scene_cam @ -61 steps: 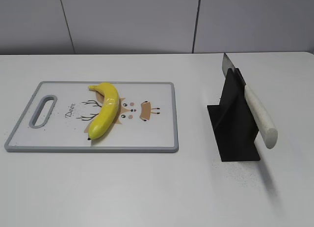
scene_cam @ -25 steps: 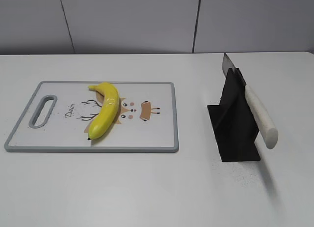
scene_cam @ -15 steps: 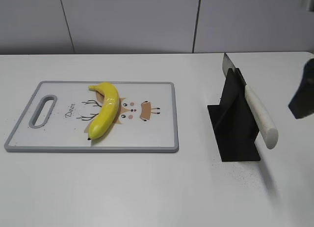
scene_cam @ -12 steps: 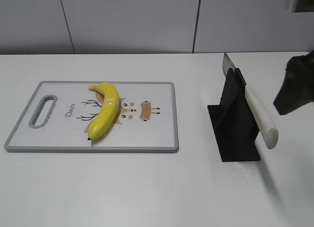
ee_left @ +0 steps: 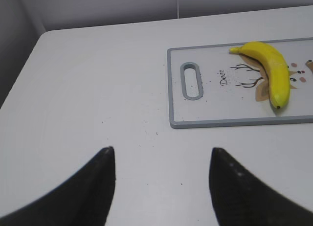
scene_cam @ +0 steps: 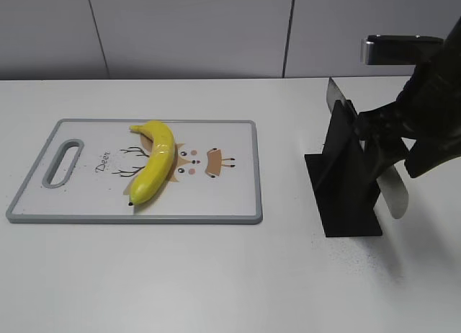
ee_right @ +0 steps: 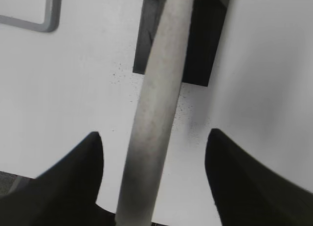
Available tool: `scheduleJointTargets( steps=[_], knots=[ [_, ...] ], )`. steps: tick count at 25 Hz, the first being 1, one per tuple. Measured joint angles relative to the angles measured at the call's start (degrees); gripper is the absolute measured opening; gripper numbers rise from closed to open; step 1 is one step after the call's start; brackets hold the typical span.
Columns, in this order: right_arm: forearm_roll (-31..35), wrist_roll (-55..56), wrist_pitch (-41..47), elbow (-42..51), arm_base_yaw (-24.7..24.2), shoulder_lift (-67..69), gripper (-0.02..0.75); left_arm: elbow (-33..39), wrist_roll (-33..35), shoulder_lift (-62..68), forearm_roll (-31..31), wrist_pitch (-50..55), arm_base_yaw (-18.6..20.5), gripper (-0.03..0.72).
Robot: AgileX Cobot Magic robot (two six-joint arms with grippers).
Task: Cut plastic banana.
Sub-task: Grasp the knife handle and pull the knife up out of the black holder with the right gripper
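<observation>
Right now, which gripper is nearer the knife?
Right. The right gripper straddles the knife handle, open; the left gripper hovers far off, over the cutting board.

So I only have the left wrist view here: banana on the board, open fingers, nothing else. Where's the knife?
Observer: The knife sits in a black stand, right of the cutting board in the exterior view.
Operator: Is the right arm near it?
Observer: Yes, the right gripper is open, a finger on each side of the pale handle.
Operator: Has it closed?
Observer: No, there are gaps on both sides. The plastic banana is uncut.
</observation>
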Motion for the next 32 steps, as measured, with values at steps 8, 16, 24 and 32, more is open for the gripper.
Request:
scheduleJointTargets(
  steps=[8,16,24,32],
  knots=[
    [-0.82,3.38,-0.23,0.0,0.0,4.38,0.504,0.0,0.0,0.0,0.0,0.0,0.0,0.584],
    [-0.59,4.7,0.38,0.0,0.0,5.27,0.391,0.0,0.0,0.0,0.0,0.0,0.0,0.584],
    [2.72,6.09,1.75,0.0,0.0,5.43,0.193,0.0,0.0,0.0,0.0,0.0,0.0,0.584],
    [2.66,7.49,2.29,-0.19,0.0,4.88,0.192,0.0,0.0,0.0,0.0,0.0,0.0,0.584]
  ],
)
